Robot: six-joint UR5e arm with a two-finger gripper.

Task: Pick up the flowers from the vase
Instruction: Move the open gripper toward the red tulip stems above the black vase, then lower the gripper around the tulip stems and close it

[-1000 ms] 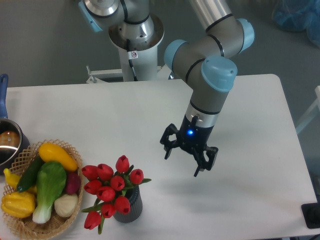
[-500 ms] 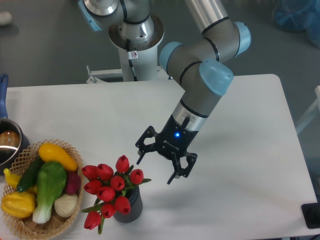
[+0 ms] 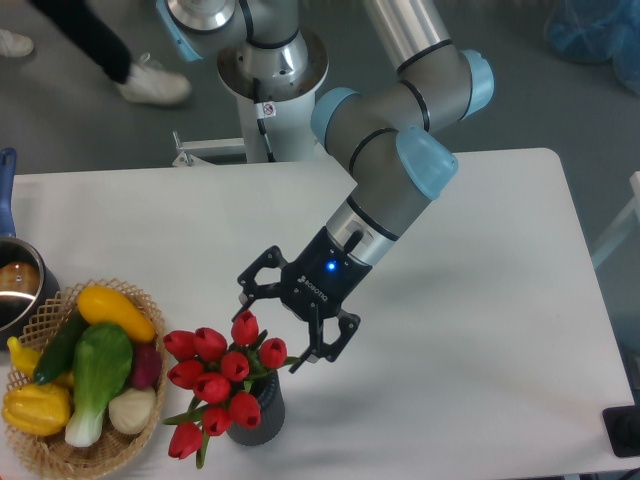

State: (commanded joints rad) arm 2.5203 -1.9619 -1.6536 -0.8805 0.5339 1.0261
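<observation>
The flowers (image 3: 222, 377), a bunch of red tulip buds on green stems, stand in the vase (image 3: 256, 412), a short dark grey ribbed cylinder near the table's front edge. My gripper (image 3: 272, 328) is open and empty, tilted down to the left. Its two fingers straddle the upper right buds of the bunch, one finger (image 3: 246, 290) above the top bud, the other just right of the rightmost bud. I cannot tell whether a finger touches a bud. The stems are mostly hidden by the buds.
A woven basket (image 3: 128, 442) with yellow, green and purple vegetables stands left of the vase. A metal pot (image 3: 17, 290) with a blue handle sits at the left edge. A person's legs show on the floor behind the table.
My gripper has moved left and down across the table, from the middle towards the flowers, and now reaches the top of the bunch. It stays open. The flowers and vase have not moved.
</observation>
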